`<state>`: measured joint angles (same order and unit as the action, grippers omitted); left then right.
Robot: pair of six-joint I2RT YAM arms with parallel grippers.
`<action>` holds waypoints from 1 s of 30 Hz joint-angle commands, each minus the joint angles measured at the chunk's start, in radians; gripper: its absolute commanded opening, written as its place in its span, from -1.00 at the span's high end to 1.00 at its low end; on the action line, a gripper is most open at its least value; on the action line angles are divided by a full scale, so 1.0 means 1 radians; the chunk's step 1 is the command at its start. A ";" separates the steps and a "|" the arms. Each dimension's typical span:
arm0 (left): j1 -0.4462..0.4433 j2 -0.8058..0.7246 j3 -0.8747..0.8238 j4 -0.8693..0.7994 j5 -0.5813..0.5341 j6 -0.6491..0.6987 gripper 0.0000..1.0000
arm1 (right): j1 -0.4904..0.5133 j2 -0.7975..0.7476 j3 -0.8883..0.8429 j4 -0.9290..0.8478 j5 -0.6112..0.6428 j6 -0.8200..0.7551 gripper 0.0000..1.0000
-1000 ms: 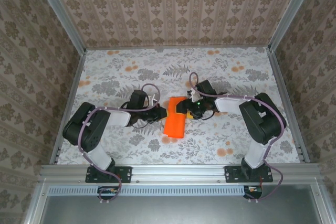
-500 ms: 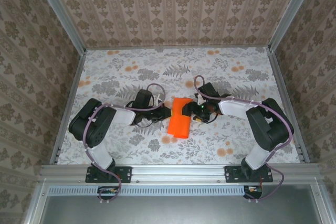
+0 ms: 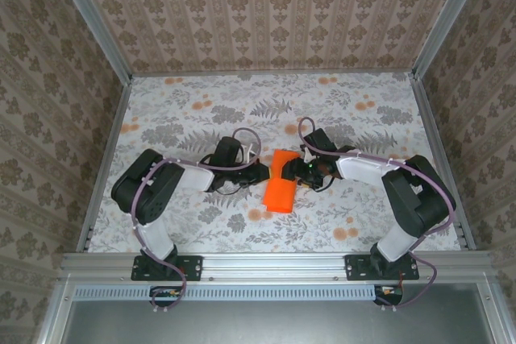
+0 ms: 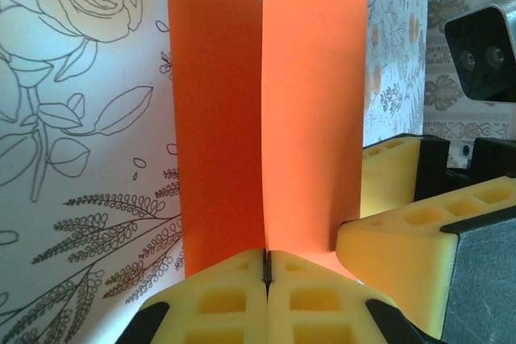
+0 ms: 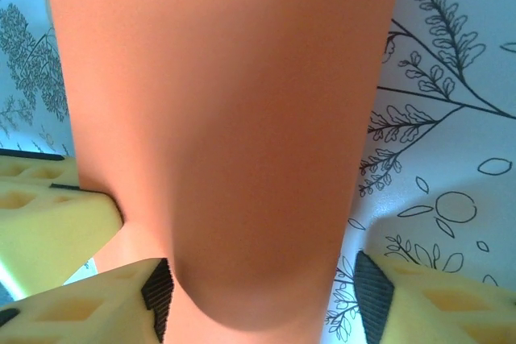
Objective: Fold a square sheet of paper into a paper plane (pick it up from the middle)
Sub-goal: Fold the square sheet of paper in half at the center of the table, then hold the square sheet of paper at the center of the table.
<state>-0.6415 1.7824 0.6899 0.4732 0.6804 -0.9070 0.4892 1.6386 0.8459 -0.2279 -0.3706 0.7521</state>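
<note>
The sheet of paper (image 3: 280,185) is sitting near the middle of the flower-print table (image 3: 379,118), folded into a long narrow orange shape that is running from between the two grippers back toward the arm bases. Its near end is lying on the tabletop. The left gripper (image 3: 260,173) is reaching in from the left and the right gripper (image 3: 297,172) from the right, both meeting at the far half of the sheet, low over the table. In the left wrist view the left gripper (image 4: 267,271) is clamping tight on the sheet (image 4: 306,102): the yellow fingers (image 4: 222,300) are pressing flat together on the crease, and two orange flaps are rising away from that pinch, a shaded one on the left and a brighter one on the right. The right gripper (image 4: 387,211) is showing just beside the right flap, yellow fingers apart. In the right wrist view the right gripper (image 5: 258,304) is standing wide, a finger on each side of the sheet (image 5: 242,118), which is bulging toward the camera in a rounded bow between them. Whether those fingers are actually touching the paper is hard to say. One left-gripper finger (image 5: 48,215) is poking in at the left edge, against the paper.
</note>
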 commanded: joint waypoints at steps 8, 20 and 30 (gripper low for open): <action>-0.005 -0.050 0.023 -0.083 -0.088 -0.012 0.35 | 0.005 0.083 0.008 -0.117 0.094 -0.026 0.03; 0.086 -0.295 0.014 -0.355 -0.233 0.100 -0.32 | 0.005 0.178 0.016 -0.174 0.124 -0.107 0.05; 0.129 -0.359 -0.009 -0.390 -0.271 0.179 -1.00 | 0.005 0.276 0.016 -0.171 0.159 -0.117 0.02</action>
<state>-0.5255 1.4414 0.6933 0.1059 0.4217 -0.7742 0.4885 1.7554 0.9344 -0.3763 -0.3294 0.6647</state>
